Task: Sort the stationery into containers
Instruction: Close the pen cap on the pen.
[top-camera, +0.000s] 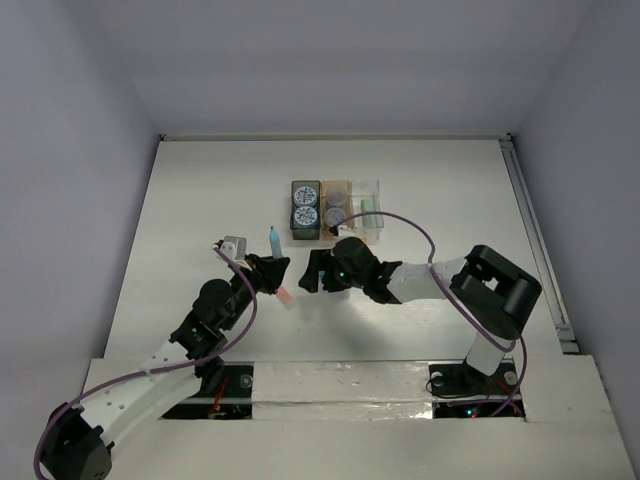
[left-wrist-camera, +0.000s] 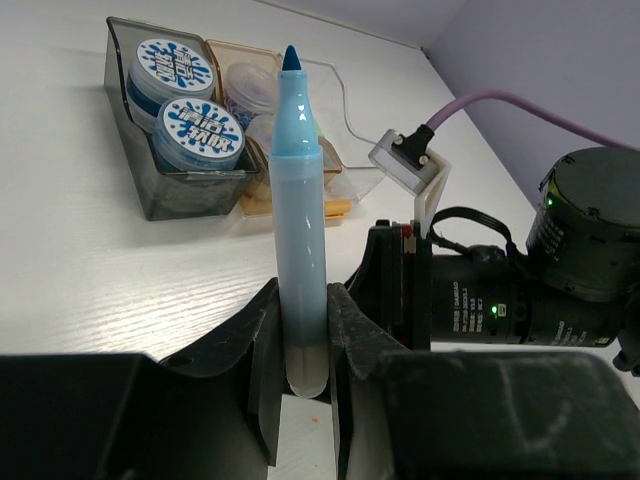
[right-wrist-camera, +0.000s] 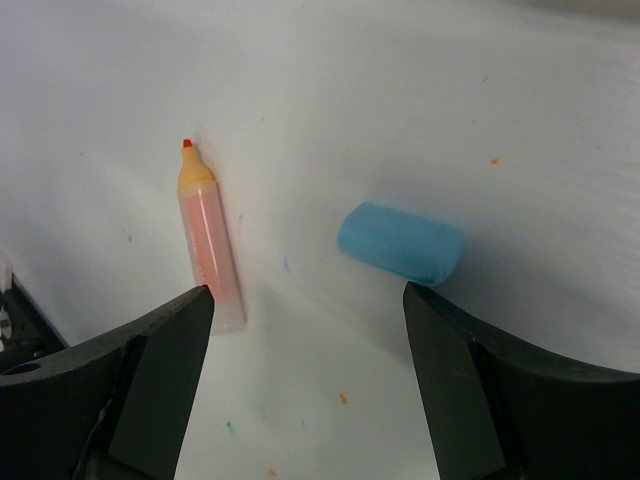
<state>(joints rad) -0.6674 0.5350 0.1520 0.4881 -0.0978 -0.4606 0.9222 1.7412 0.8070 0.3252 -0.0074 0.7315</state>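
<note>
My left gripper (top-camera: 268, 272) (left-wrist-camera: 303, 330) is shut on a light blue marker (top-camera: 274, 240) (left-wrist-camera: 300, 220), held off the table with its tip towards the containers. The dark grey box (top-camera: 305, 232) (left-wrist-camera: 130, 190) holds two patterned discs (left-wrist-camera: 203, 128). The tan-orange box (top-camera: 336, 186) (left-wrist-camera: 262, 55) holds more discs. The clear box (top-camera: 379, 215) holds a green stick (top-camera: 368, 210). My right gripper (top-camera: 313, 272) (right-wrist-camera: 305, 300) is open and empty above the table. An orange marker (top-camera: 285, 296) (right-wrist-camera: 210, 245) lies by its left finger and a small blue stub (right-wrist-camera: 400, 243) by its right finger.
The right arm's wrist and its camera (left-wrist-camera: 405, 160) sit close to the right of the held marker. A purple cable (top-camera: 420, 232) loops from the right arm near the clear box. Small ink specks mark the white table (right-wrist-camera: 343, 398).
</note>
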